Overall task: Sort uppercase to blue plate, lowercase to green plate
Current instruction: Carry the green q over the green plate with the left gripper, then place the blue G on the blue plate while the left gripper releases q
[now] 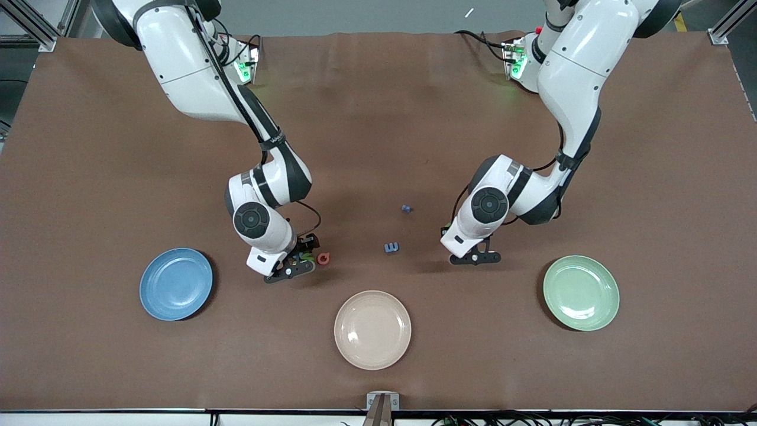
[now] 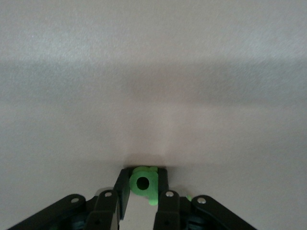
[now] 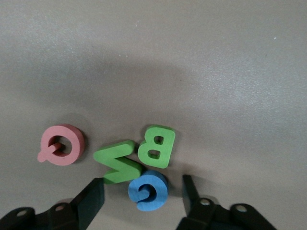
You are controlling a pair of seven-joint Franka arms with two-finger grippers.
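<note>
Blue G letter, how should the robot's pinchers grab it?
Judging by the right wrist view, pinch the blue G across its two outer curved edges, coming straight down from above. It lies flat on the table between the right gripper's open fingers, touching the green N and green B, so only the other sides look free.

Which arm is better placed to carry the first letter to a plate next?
Left: the left pincer is shut on the green lowercase letter. The right pincer brackets the blue G, not gripped.
</note>
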